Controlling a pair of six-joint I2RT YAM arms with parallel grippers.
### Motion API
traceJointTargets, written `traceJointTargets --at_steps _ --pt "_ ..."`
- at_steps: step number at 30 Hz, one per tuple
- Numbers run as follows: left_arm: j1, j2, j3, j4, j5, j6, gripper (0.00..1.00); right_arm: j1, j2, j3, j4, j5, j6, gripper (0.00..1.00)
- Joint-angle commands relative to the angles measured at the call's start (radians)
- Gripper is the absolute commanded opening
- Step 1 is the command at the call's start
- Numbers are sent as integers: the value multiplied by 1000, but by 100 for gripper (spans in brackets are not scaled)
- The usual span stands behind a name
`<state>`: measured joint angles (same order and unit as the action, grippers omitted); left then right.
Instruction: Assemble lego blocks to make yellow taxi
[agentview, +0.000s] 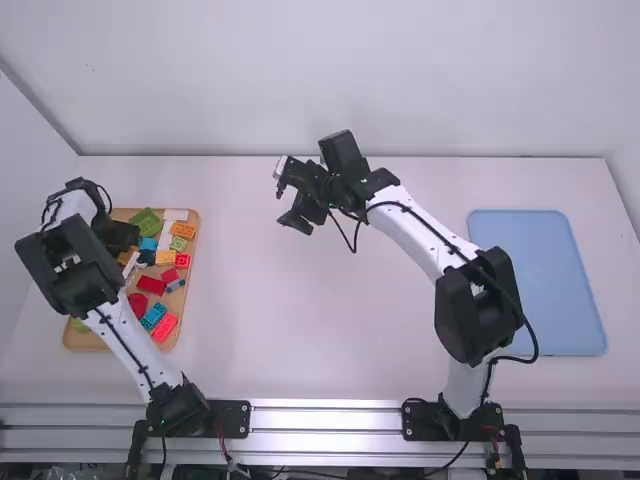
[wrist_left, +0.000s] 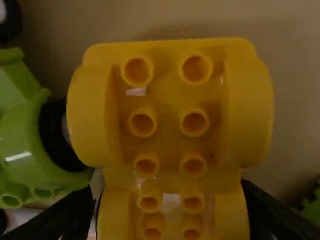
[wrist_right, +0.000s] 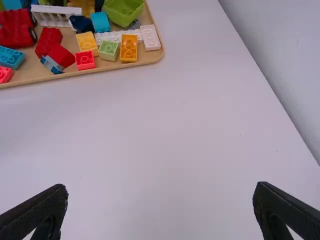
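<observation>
beside one green vehicle (wrist_left: 27, 122) sits one yellow piece (wrist_left: 170, 95); the right gripper (agentview: 287, 197) has two jaws spread.

Yellow piece (wrist_left: 170, 110) partly outside left wrist view

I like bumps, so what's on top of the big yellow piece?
On the yellow piece are round, hollow bumps in two rows. What is under it is covered and can't be seen.

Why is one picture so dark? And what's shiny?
Left wrist view: dim, perhaps shaded by the left arm, with pale glints on the yellow block. High view: bright, the metal rail shining. Right wrist view: bright, the table evenly lit.
</observation>
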<state>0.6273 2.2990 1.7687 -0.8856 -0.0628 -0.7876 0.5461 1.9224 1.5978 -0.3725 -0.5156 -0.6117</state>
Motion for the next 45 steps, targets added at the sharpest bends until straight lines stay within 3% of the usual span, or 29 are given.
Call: traceJointTargets --at_steps 1,11,15,19,22,23,29,34,45 --pt "1 3 -35 7 -5 7 73 -1 0 24 -3 -3 1 99" --pt "0 3 -47 53 -5 158 70 -3 0 24 -10 0 2 99" --pt "4 3 -47 49 -5 259 43 -3 0 24 -11 0 2 99" --pt "2 3 -47 46 -5 328 46 -3 0 24 -9 0 1 99" --pt "9 3 -27 20 -7 343 13 -1 0 24 -10 0 2 99" --pt "8 3 -12 10 -2 343 9 -2 0 24 -10 0 2 99" --pt "7 -44 45 -60 -9 341 2 -3 0 24 -19 0 2 99" --pt "-1 -197 9 -75 -7 366 2 -4 0 24 -33 0 1 99" --pt "-124 -506 -307 99 30 565 2 -5 0 24 -25 -3 1 99"
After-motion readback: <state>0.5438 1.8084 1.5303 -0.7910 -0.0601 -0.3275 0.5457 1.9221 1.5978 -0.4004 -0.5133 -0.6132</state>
